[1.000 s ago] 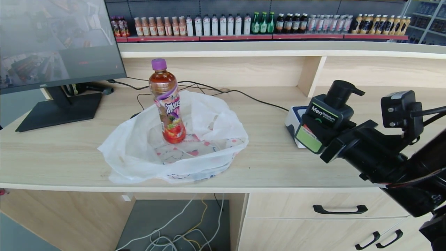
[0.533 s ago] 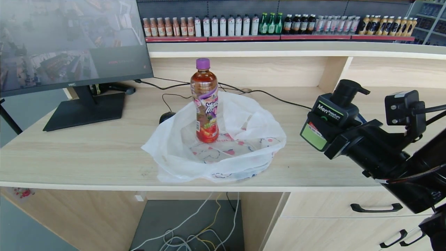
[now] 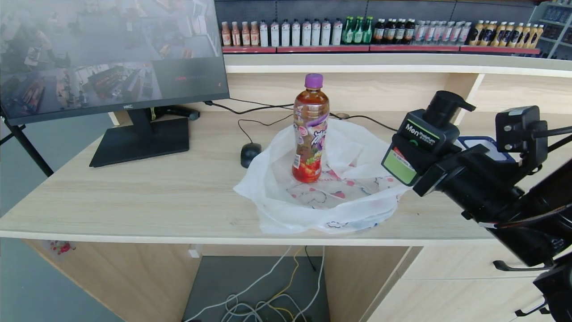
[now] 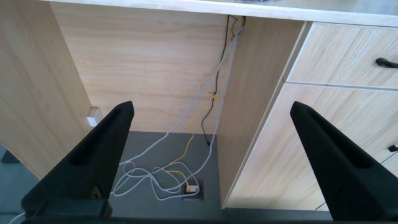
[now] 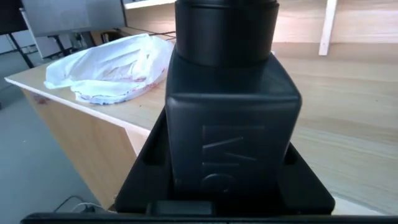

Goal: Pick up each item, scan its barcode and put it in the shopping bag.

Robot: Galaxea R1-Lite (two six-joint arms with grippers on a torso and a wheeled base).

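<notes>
Now the pump bottle (image 3: 422,143) hangs in the air, just right of the shopping bag (image 3: 277,201)!
Look at the right gripper (image 3: 440,172), clamped on that black pump bottle and holding it tilted over the bag's right rim. Inside the bag a purple-capped drink bottle (image 3: 309,129) stands upright. Down below the bag's counter (image 3: 156,197), the left gripper (image 4: 211,107) is spread wide. A scanner (image 3: 485,145) peeks out right of the bag, behind the held bottle.

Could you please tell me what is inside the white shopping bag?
One purple-capped drink bottle stands upright inside the shopping bag, on its printed floor. The crumpled near wall covers its front edge. The pump bottle in the right gripper is outside.
</notes>
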